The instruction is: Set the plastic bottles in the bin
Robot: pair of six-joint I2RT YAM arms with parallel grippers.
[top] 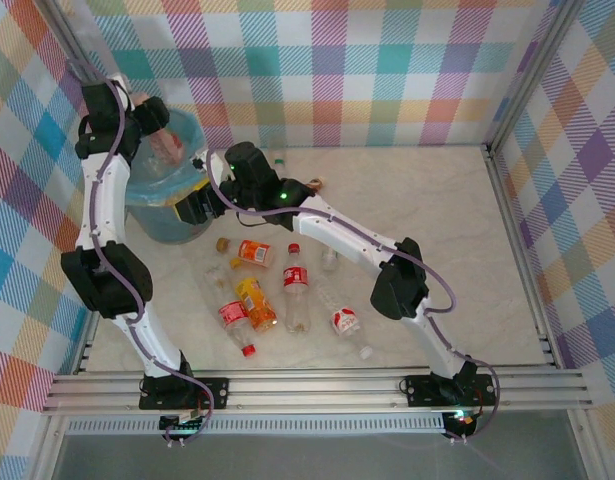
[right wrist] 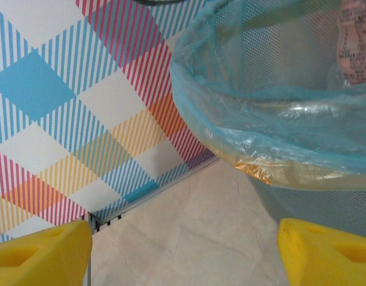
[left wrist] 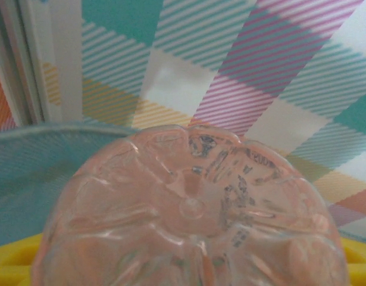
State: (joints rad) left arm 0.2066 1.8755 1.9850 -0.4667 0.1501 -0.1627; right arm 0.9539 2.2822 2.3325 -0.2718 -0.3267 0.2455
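My left gripper [top: 154, 122] hangs over the bin [top: 147, 200], a round grey mesh bucket lined with a light-blue bag. It is letting go of a clear plastic bottle [top: 169, 146] with a pinkish label. In the left wrist view the bottle's base [left wrist: 191, 208] sits between the yellow fingertips [left wrist: 7, 262], above the liner [left wrist: 22, 179]. My right gripper [top: 199, 205] stands open and holds nothing, beside the bin's rim. Several more bottles lie on the table: an orange one [top: 254, 252], a red-labelled cola one [top: 295, 285] and a clear one [top: 345, 322].
Plaid walls close in the table on three sides, and the bin stands in the far-left corner. A small bottle [top: 278, 160] and a bit of litter [top: 315, 183] lie behind the right arm. Bare tabletop [top: 437, 220] stretches to the right.
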